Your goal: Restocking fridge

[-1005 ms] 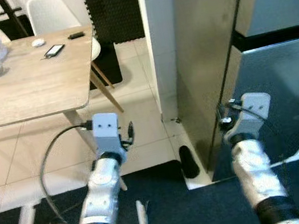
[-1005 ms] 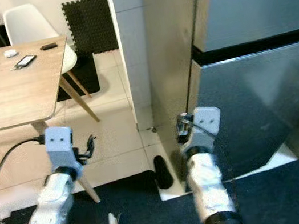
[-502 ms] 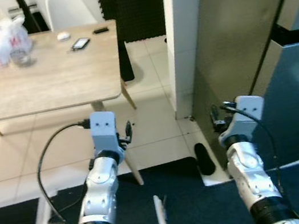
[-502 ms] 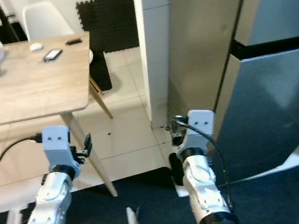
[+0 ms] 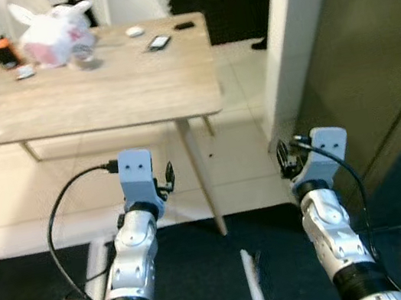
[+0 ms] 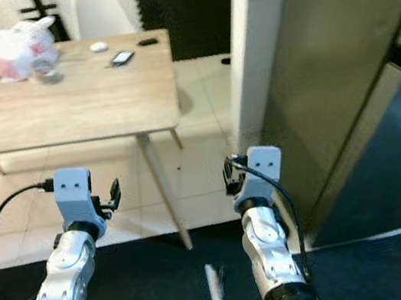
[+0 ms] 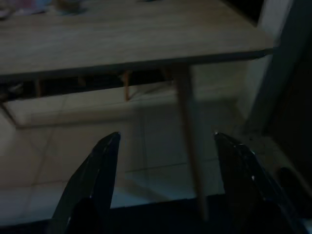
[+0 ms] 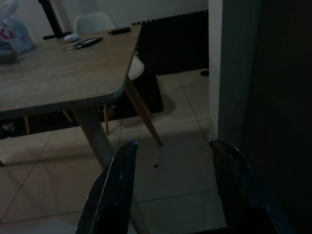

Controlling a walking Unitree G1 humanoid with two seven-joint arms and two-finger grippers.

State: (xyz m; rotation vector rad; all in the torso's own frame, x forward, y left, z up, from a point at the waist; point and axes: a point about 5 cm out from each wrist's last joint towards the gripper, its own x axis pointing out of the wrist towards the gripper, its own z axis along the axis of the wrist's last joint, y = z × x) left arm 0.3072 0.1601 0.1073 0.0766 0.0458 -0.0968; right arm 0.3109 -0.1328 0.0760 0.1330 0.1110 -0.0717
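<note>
The steel fridge (image 6: 358, 75) stands shut at the right, past a white pillar (image 6: 247, 41). A wooden table (image 5: 91, 99) at the left carries a white and pink plastic bag (image 5: 56, 34), a glass (image 5: 83, 56), a phone (image 5: 159, 42) and small items. My left gripper (image 7: 165, 180) is held low in front of the table's near edge, open and empty. My right gripper (image 8: 173, 187) is level with it near the pillar, open with nothing between its fingers.
A slanted table leg (image 5: 201, 173) stands between the two arms. White chairs (image 6: 102, 12) and a black foam mat (image 6: 187, 8) lie beyond the table. Dark carpet (image 5: 207, 273) meets pale floor tiles (image 5: 37, 194) below the grippers. A white strip (image 6: 217, 295) lies on the carpet.
The whole picture has swung left: the table now takes up more of the view and the fridge has slid to the right edge. Both arms keep their pose.
</note>
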